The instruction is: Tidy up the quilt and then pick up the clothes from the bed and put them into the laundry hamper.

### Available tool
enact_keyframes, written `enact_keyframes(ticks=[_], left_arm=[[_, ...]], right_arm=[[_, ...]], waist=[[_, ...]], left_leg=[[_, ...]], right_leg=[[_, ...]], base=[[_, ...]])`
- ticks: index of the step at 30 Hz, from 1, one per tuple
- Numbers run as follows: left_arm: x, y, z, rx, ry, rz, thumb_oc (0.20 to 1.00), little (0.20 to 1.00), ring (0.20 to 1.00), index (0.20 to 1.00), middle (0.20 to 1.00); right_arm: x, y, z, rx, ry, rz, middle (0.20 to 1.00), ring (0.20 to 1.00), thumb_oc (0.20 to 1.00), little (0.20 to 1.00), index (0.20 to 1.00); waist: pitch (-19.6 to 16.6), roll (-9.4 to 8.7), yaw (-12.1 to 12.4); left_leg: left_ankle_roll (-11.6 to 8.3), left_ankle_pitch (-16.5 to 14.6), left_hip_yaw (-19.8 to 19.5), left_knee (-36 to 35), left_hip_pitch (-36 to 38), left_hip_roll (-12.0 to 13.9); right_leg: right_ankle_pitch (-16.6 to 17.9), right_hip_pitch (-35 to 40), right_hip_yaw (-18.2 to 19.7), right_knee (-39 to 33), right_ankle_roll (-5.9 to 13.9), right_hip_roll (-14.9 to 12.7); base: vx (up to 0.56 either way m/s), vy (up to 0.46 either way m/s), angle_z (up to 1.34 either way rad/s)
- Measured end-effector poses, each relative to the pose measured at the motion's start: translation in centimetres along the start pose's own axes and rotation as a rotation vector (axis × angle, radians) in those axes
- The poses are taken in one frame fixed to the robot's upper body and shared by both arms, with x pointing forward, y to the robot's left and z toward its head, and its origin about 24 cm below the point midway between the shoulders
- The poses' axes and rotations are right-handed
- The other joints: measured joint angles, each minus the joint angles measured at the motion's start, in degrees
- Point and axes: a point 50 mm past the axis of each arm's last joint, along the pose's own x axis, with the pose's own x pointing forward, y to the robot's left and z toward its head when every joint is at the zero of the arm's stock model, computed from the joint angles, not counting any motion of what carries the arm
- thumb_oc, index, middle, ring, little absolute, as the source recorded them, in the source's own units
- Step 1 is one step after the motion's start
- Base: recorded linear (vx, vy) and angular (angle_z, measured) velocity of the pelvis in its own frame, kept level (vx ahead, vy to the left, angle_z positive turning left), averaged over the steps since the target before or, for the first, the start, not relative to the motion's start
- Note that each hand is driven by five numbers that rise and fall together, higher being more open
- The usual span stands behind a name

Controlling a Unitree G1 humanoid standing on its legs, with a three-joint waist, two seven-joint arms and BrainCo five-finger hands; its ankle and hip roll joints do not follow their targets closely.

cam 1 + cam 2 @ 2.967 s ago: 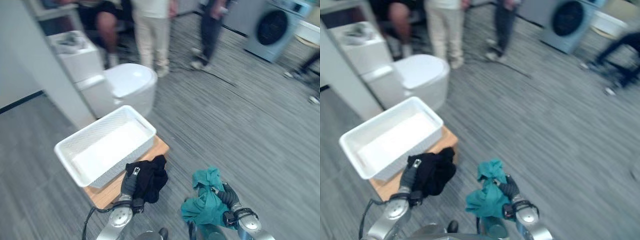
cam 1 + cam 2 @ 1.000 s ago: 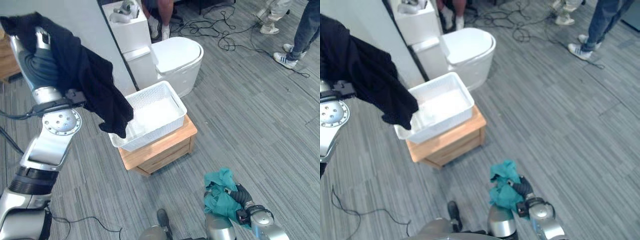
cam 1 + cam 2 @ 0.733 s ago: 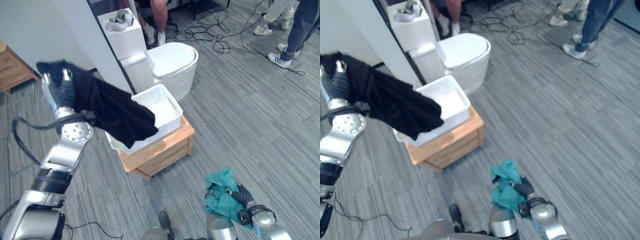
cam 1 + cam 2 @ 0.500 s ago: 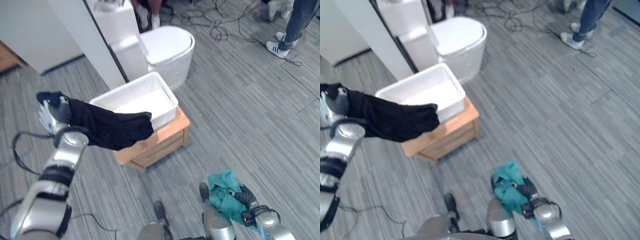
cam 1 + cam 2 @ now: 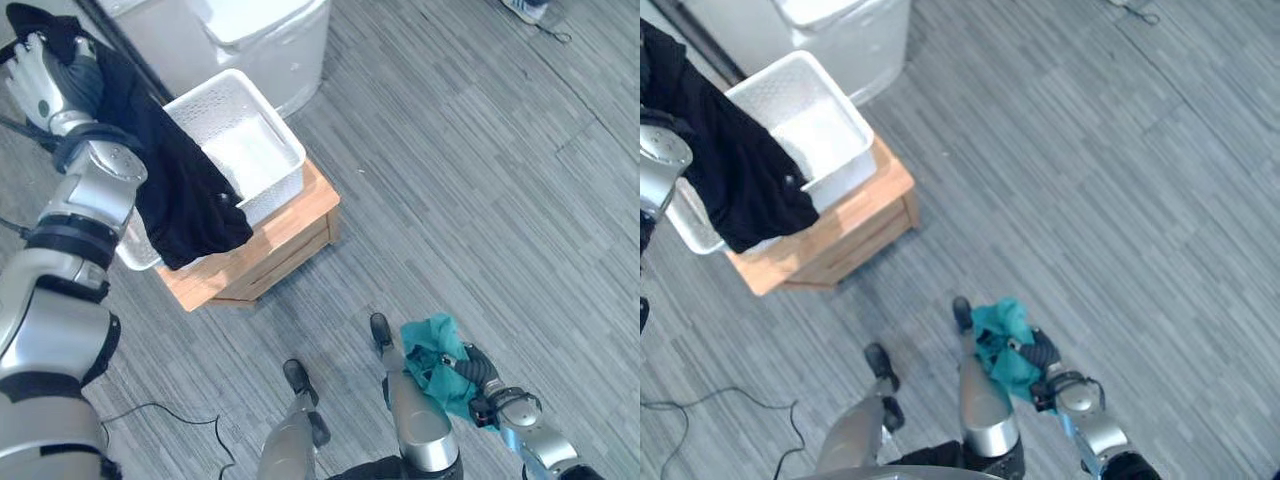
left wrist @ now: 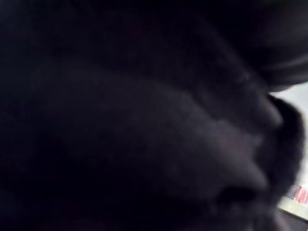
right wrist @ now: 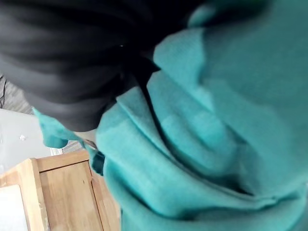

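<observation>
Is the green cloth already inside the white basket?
No, the crumpled teal cloth is in the right robot hand, far from the white plastic basket.

A low wooden table [image 5: 285,245] is standing on a grey striped floor [image 5: 480,180], with a drawer front showing on its side. Behind it, a white toilet [image 5: 265,30] is sitting against the floor, its rounded bowl lying just beyond the table's far edge. A dark vertical strip [image 5: 125,45] of a wall edge is running beside the toilet. Near the upper right corner, part of a shoe [image 5: 527,8] is showing, with a thin dark cable [image 5: 555,35] trailing across the floor next to it.
</observation>
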Motion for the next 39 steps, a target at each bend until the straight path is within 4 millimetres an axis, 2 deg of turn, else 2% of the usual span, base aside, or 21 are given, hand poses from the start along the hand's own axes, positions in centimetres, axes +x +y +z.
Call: enact_keyframes(ticks=[1, 3, 7, 12, 14, 16, 18, 21, 22, 24, 25, 26, 27, 28, 29, 30, 32, 33, 34, 36, 39], left_arm=[[0.0, -0.1, -0.3, 0.008, 0.026, -0.018, 1.0, 1.0, 1.0, 1.0, 1.0], [0.0, -0.5, -1.2, 0.027, 0.099, -0.058, 1.0, 1.0, 1.0, 1.0, 1.0], [-1.3, -2.8, -3.5, 0.039, 0.298, -0.183, 1.0, 1.0, 1.0, 1.0, 1.0], [-2.3, -3.3, -6.1, 0.076, 0.457, -0.226, 1.0, 1.0, 1.0, 1.0, 1.0], [-2.2, -3.4, -5.6, 0.056, 0.427, -0.237, 1.0, 1.0, 1.0, 1.0, 1.0], [-1.9, -3.5, -3.8, -0.03, 0.352, -0.236, 1.0, 1.0, 1.0, 1.0, 1.0], [-1.9, -3.5, -1.6, -0.239, 0.268, -0.207, 1.0, 1.0, 1.0, 1.0, 1.0], [-3.0, -4.2, -0.3, -0.44, 0.207, -0.177, 1.0, 1.0, 1.0, 1.0, 1.0], [-4.7, -5.0, -0.1, -0.588, 0.19, -0.183, 1.0, 1.0, 1.0, 1.0, 1.0], [-7.8, -4.8, 0.2, -0.849, 0.15, -0.164, 1.0, 1.0, 1.0, 1.0, 1.0], [-11.4, -5.5, -0.4, -0.941, 0.134, -0.2, 1.0, 1.0, 1.0, 1.0, 1.0], [-13.1, -6.3, -0.8, -0.95, 0.146, -0.24, 1.0, 1.0, 1.0, 1.0, 1.0], [-14.3, -7.0, -1.3, -0.937, 0.174, -0.276, 1.0, 1.0, 1.0, 1.0, 1.0], [-19.4, -6.6, -1.1, -1.047, 0.178, -0.352, 1.0, 1.0, 1.0, 1.0, 1.0], [-26.8, -6.2, -2.0, -1.165, 0.318, -0.431, 1.0, 1.0, 1.0, 1.0, 1.0], [-33.8, -9.3, -5.7, -0.991, 0.585, -0.63, 1.0, 1.0, 1.0, 1.0, 1.0], [-36.2, -11.3, -10.6, -0.818, 0.77, -0.691, 1.0, 1.0, 1.0, 1.0, 1.0], [-36.7, -11.3, -12.6, -0.748, 0.824, -0.735, 1.0, 1.0, 1.0, 1.0, 1.0], [-36.6, -11.1, -13.3, -0.724, 0.814, -0.754, 1.0, 1.0, 1.0, 1.0, 1.0], [-35.9, -10.6, -13.8, -0.692, 0.744, -0.832, 1.0, 1.0, 1.0, 1.0, 1.0], [-34.7, -10.5, -13.0, -0.705, 0.655, -0.891, 1.0, 1.0, 1.0, 1.0, 1.0]], right_arm=[[0.0, 0.0, 0.1, -0.007, -0.004, 0.004, 0.2, 0.2, 0.2, 0.2, 0.2], [0.2, -0.1, 0.5, -0.011, -0.015, 0.002, 0.2, 0.2, 0.2, 0.2, 0.2], [0.5, -0.4, 1.0, -0.021, -0.029, -0.005, 0.2, 0.2, 0.2, 0.2, 0.2], [0.6, -0.6, 1.3, -0.018, -0.037, -0.034, 0.2, 0.2, 0.2, 0.2, 0.2], [0.6, -0.6, 1.3, -0.012, -0.039, -0.04, 0.2, 0.2, 0.2, 0.2, 0.2], [0.6, -0.7, 1.4, -0.009, -0.04, -0.051, 0.2, 0.2, 0.2, 0.2, 0.2], [0.6, -0.9, 1.6, 0.007, -0.058, -0.1, 0.2, 0.2, 0.2, 0.2, 0.2], [0.6, -2.0, 2.3, 0.061, -0.105, -0.197, 0.2, 0.2, 0.2, 0.2, 0.2], [0.4, -3.0, 3.6, 0.089, -0.159, -0.259, 0.2, 0.2, 0.2, 0.2, 0.2], [-0.3, -4.3, 5.1, 0.134, -0.234, -0.343, 0.2, 0.2, 0.2, 0.2, 0.2], [-0.8, -5.7, 6.4, 0.15, -0.308, -0.411, 0.2, 0.2, 0.2, 0.2, 0.2], [-1.4, -6.9, 7.6, 0.169, -0.39, -0.473, 0.2, 0.2, 0.2, 0.2, 0.2], [-1.6, -8.1, 9.7, 0.163, -0.461, -0.51, 0.2, 0.2, 0.2, 0.2, 0.2], [-2.7, -9.3, 13.1, 0.127, -0.541, -0.534, 0.2, 0.2, 0.2, 0.2, 0.2], [-4.4, -10.7, 17.8, 0.061, -0.726, -0.568, 0.2, 0.2, 0.2, 0.2, 0.2], [-5.5, -12.0, 23.4, -0.025, -0.925, -0.634, 0.2, 0.2, 0.2, 0.2, 0.2], [-5.8, -10.6, 29.1, -0.078, -1.076, -0.589, 0.2, 0.2, 0.2, 0.2, 0.2], [-6.5, -10.0, 30.9, -0.135, -1.15, -0.567, 0.2, 0.2, 0.2, 0.2, 0.2], [-6.6, -9.6, 31.5, -0.139, -1.174, -0.552, 0.2, 0.2, 0.2, 0.2, 0.2], [-5.1, -8.8, 31.9, -0.178, -1.113, -0.501, 0.2, 0.2, 0.2, 0.2, 0.2], [-3.2, -8.0, 31.7, -0.231, -1.012, -0.443, 0.2, 0.2, 0.2, 0.2, 0.2]], waist=[[0.21, 0.35, -0.63], [0.45, 0.78, -1.0], [1.01, 1.78, -0.81], [1.01, 1.77, -0.67], [1.01, 1.77, -0.2], [1.01, 1.77, 0.64], [1.01, 1.77, 1.06], [1.01, 1.77, 1.23], [1.08, 2.09, 2.01], [1.12, 2.42, 2.2], [0.85, 2.36, 2.93], [0.74, 2.21, 4.59], [0.94, 2.53, 6.97], [0.63, 3.02, 9.38], [0.32, 3.81, 10.85], [-1.64, 4.45, 15.5], [-2.98, 3.89, 19.03], [-3.53, 2.77, 20.72], [-3.99, 1.94, 22.06], [-4.8, 0.46, 25.28], [-5.45, -0.65, 26.42]], left_leg=[[-0.03, -0.02, -0.11, 0.0, -0.12, 0.11], [-0.1, -0.07, -0.05, -0.01, -0.52, 0.15], [-0.03, -0.01, -0.24, -0.01, -1.39, 0.08], [0.3, 0.35, -0.24, -0.01, -3.01, -0.09], [0.3, 0.35, -0.3, -0.01, -3.08, -0.13], [0.35, 0.39, -0.36, -0.01, -3.07, -0.14], [0.42, 0.49, -0.72, -0.01, -2.8, -0.17], [0.42, 0.47, -0.95, -0.02, -1.46, -0.21], [0.4, 0.42, -1.81, -0.03, -0.69, -0.16], [0.17, 0.18, -2.27, -0.24, 1.03, 0.11], [0.19, 0.13, -2.46, -0.23, 2.63, 0.15], [0.2, 0.15, -2.9, -0.05, 3.37, 0.22], [-0.15, -0.1, -3.93, -0.02, 2.45, 0.19], [0.08, -0.92, -4.56, -0.28, 2.82, 0.27], [0.18, -0.71, -6.1, -0.41, 4.1, -0.43], [0.29, -0.55, -7.8, -0.14, 5.13, -0.38], [0.23, -0.5, -10.46, -0.05, 4.11, -0.39], [0.27, -0.11, -12.06, -0.05, 2.95, -0.22], [0.27, 0.05, -12.78, -0.06, 2.27, -0.22], [0.48, 1.42, -13.21, -0.06, 2.11, -0.67], [1.29, 1.79, -13.44, -0.07, 1.42, -1.87]], right_leg=[[0.0, -0.04, -0.1, 0.0, 0.0, 0.08], [0.0, -0.51, -0.04, 0.0, 0.0, 0.2], [-0.01, -1.32, -0.12, -0.01, -0.01, 0.16], [0.33, -2.95, -0.13, 0.0, -0.43, 0.04], [0.33, -2.95, -0.2, 0.0, -0.43, -0.01], [0.33, -2.9, -0.28, 0.0, -0.43, -0.05], [0.32, -2.32, -0.75, 0.0, -0.43, -0.16], [0.3, -0.78, -1.03, -0.02, -0.43, -0.24], [0.23, 0.4, -1.73, -0.11, -0.38, -0.26], [0.07, 2.35, -2.24, -0.13, -0.56, -0.48], [-0.12, 4.14, -2.65, -0.16, -0.73, -0.04], [-0.31, 4.77, -2.65, -0.16, -0.94, 0.09], [-0.81, 5.14, -3.85, -0.11, -0.79, -0.04], [-1.38, 5.3, -3.57, -0.14, -0.65, -0.23], [-1.38, 7.12, -4.28, -0.16, -0.9, -0.52], [-2.26, 8.32, -5.6, -0.15, -0.89, -0.37], [-2.44, 8.04, -6.74, -0.14, -1.19, 0.01], [-2.14, 8.05, -8.42, -0.13, -0.74, 0.05], [-2.15, 7.84, -9.09, -0.13, -0.75, -0.07], [-2.13, 8.27, -9.94, -0.13, -0.7, -0.62], [-2.01, 8.17, -10.58, -0.14, -0.48, -2.17]], base=[[0.01, 0.039, -0.06], [-0.01, 0.051, -0.01], [-0.03, 0.035, 0.02], [-0.01, 0.004, 0.0], [0.0, 0.0, 0.0], [-0.01, -0.016, 0.03], [-0.02, -0.039, 0.09], [0.01, -0.056, 0.05], [0.02, -0.054, 0.09], [0.0, -0.018, 0.12], [0.01, -0.02, 0.19], [0.02, -0.013, 0.25], [0.01, -0.012, 0.08], [-0.02, 0.001, 0.24], [-0.04, -0.072, 0.43], [-0.03, -0.085, 0.59], [-0.03, -0.067, 0.49], [-0.02, -0.027, 0.65], [-0.02, -0.028, 0.64], [-0.03, -0.015, 0.22], [-0.06, 0.015, 0.19]])
